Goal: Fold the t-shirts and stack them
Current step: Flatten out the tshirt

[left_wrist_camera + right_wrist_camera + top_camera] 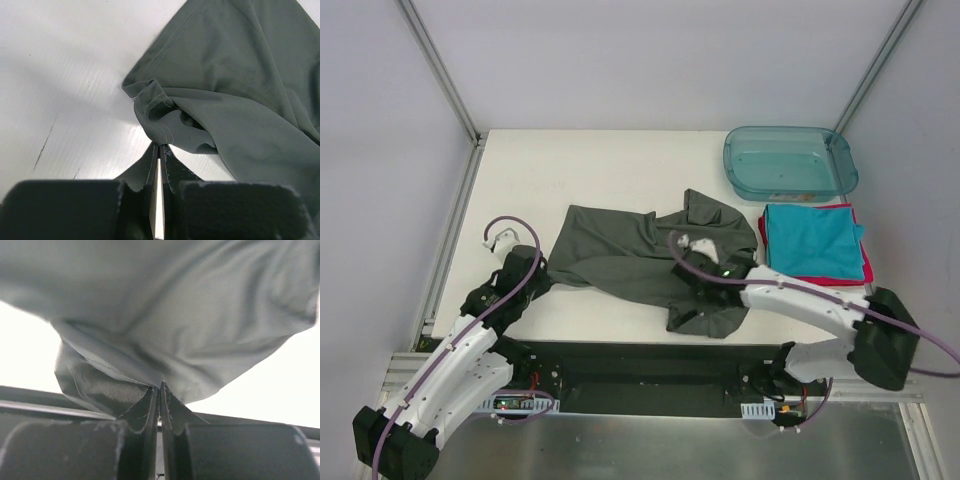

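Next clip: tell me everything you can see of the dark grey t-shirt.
The dark grey t-shirt is soft, thin-looking cloth with stitched hems, and it is not yet folded. It lies rumpled and spread across the white table, creased into loose folds. The left pincer is shut on a bunched hem corner at the shirt's left end. The right pincer is shut on a fold near its right end, with that arm reaching over the cloth.

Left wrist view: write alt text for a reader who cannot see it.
The left arm's two dark fingers pinch a bunched hem of the dark grey t-shirt, which spreads up and right across the white table.
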You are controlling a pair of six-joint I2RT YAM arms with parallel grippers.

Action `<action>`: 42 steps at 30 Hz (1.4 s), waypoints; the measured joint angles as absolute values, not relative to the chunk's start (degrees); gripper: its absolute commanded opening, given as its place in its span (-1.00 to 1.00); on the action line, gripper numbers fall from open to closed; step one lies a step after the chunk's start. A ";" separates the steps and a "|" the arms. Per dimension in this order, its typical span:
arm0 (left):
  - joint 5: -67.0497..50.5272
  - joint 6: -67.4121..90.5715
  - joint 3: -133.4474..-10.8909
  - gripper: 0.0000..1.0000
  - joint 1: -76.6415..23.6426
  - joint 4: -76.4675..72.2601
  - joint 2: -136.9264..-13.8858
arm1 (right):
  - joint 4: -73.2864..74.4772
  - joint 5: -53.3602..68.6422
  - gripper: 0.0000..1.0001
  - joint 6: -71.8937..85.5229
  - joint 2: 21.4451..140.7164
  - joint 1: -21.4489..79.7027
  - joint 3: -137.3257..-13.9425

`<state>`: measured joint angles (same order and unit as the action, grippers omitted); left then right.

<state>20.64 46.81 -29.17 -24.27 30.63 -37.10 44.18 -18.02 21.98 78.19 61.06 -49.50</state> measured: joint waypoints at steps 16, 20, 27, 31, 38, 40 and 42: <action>29.36 43.75 -40.18 -1.00 -24.27 28.10 -42.76 | 42.11 -19.62 -0.99 5.50 64.31 23.22 -75.72; 30.65 41.34 -42.41 -1.00 -24.27 25.34 -45.17 | 40.58 -16.82 -0.99 1.93 66.89 21.19 -77.58; 30.79 36.60 -49.65 -1.00 -24.25 24.43 -46.92 | 41.23 -11.64 -0.99 -2.74 68.10 19.53 -82.26; 29.95 33.78 -54.78 -1.00 -24.25 23.51 -42.61 | 41.23 -8.67 -0.99 -4.58 64.97 19.44 -86.96; 26.00 32.32 -55.90 -1.00 -24.25 22.44 -30.00 | 43.16 -6.90 -0.99 -5.43 54.98 19.40 -89.82; 24.91 32.25 -55.90 -1.00 -24.25 22.59 -28.64 | 44.14 -7.03 -0.99 -5.41 53.76 19.40 -90.91; 24.01 32.27 -55.77 -1.00 -24.25 22.83 -27.92 | 44.23 -7.01 -0.99 -5.39 53.49 19.40 -91.31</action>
<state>24.01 32.27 -55.77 -24.25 22.83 -27.92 44.23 -7.01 -5.39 53.49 19.40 -91.31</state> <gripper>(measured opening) 0.005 0.012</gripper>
